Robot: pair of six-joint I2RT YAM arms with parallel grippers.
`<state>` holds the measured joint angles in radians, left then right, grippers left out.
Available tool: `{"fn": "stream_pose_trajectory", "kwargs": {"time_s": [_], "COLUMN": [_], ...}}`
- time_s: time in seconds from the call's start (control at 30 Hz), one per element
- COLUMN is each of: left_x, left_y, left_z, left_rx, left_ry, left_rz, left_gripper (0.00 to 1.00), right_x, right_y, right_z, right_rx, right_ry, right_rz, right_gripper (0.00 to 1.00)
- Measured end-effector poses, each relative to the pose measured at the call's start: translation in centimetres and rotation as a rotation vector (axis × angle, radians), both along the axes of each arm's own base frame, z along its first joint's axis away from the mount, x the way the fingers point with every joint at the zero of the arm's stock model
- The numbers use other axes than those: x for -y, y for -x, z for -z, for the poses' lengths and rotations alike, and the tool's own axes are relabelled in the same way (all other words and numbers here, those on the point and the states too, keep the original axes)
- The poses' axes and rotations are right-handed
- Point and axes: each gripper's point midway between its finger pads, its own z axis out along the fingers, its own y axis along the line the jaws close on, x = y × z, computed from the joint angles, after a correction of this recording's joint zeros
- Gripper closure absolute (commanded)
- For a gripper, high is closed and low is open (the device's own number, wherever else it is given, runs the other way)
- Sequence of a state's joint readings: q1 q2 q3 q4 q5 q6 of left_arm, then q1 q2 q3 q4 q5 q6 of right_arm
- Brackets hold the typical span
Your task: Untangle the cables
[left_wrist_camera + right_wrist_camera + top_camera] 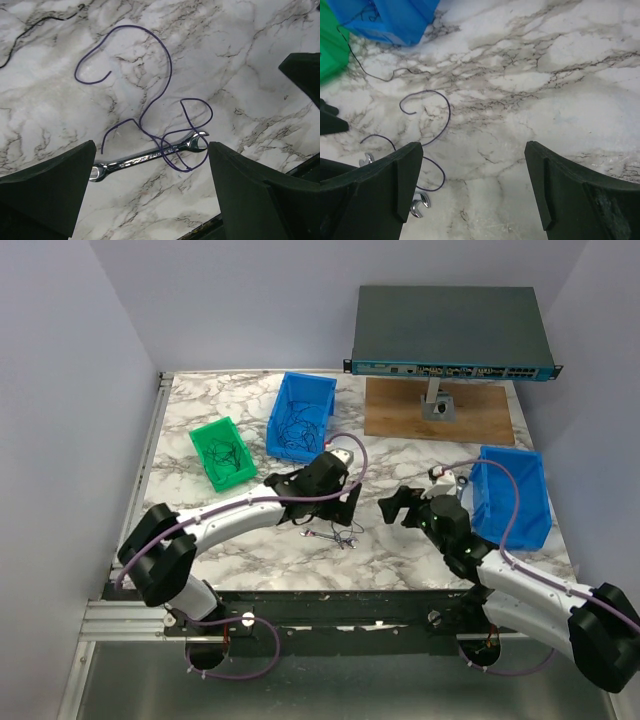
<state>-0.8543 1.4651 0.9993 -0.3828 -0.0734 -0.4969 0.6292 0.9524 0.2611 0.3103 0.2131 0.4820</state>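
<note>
Left jaws wide, cable [170, 70] below

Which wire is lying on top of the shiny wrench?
The purple-blue wire: its loops cross over the silver wrench. The black wire lies apart, off in the top-left corner of the left wrist view, not touching the wrench.

Pale lilac walls [70, 330], marble-patterned table [400, 562], even light
</note>
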Motion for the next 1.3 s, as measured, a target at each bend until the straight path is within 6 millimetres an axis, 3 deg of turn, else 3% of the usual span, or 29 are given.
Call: {"fn": "stream_pose_trajectory", "kwargs": {"time_s": [0.17, 0.4, 0.5, 0.6, 0.8, 0.87, 1.1, 1.2, 1.3], "left_x": [2.1, 2.4, 2.6, 3.2, 3.5, 3.5, 3.2, 2.7, 2.0], "left_y": [0.4, 1.1, 1.4, 1.7, 2.0, 2.0, 1.9, 1.8, 1.5], "left_z": [2.3, 5.1, 5.7, 6.5, 7.9, 7.9, 7.2, 5.4, 2.2], "left_rx": [-0.041, -0.095, -0.104, -0.114, -0.137, -0.14, -0.128, -0.094, -0.031], "left_ry": [-0.051, -0.101, -0.111, -0.112, -0.116, -0.114, -0.117, -0.109, -0.08], "left_rz": [0.029, 0.032, 0.041, 0.053, 0.053, 0.048, 0.043, 0.03, 0.015], "left_gripper": [0.01, 0.02, 0.08, 0.28, 0.87, 1.0, 1.0, 1.0, 1.0], "right_x": [0.6, 1.4, 1.5, 1.5, 1.6, 1.6, 1.7, 1.7, 1.7], "right_y": [-0.5, -0.6, -0.7, -0.8, -0.8, -0.8, -0.9, -0.9, -0.9], "right_z": [-2.0, -2.6, -2.7, -2.4, -2.3, -2.3, -2.3, -2.3, -2.3], "right_rx": [0.091, 0.126, 0.13, 0.122, 0.121, 0.122, 0.123, 0.123, 0.123], "right_ry": [-0.063, -0.079, -0.08, -0.073, -0.07, -0.069, -0.068, -0.068, -0.068], "right_rz": [0.051, 0.092, 0.096, 0.099, 0.104, 0.107, 0.112, 0.112, 0.112], "right_gripper": [0.1, 0.1, 0.1, 0.1, 0.11, 0.11, 0.11, 0.11, 0.11]}}
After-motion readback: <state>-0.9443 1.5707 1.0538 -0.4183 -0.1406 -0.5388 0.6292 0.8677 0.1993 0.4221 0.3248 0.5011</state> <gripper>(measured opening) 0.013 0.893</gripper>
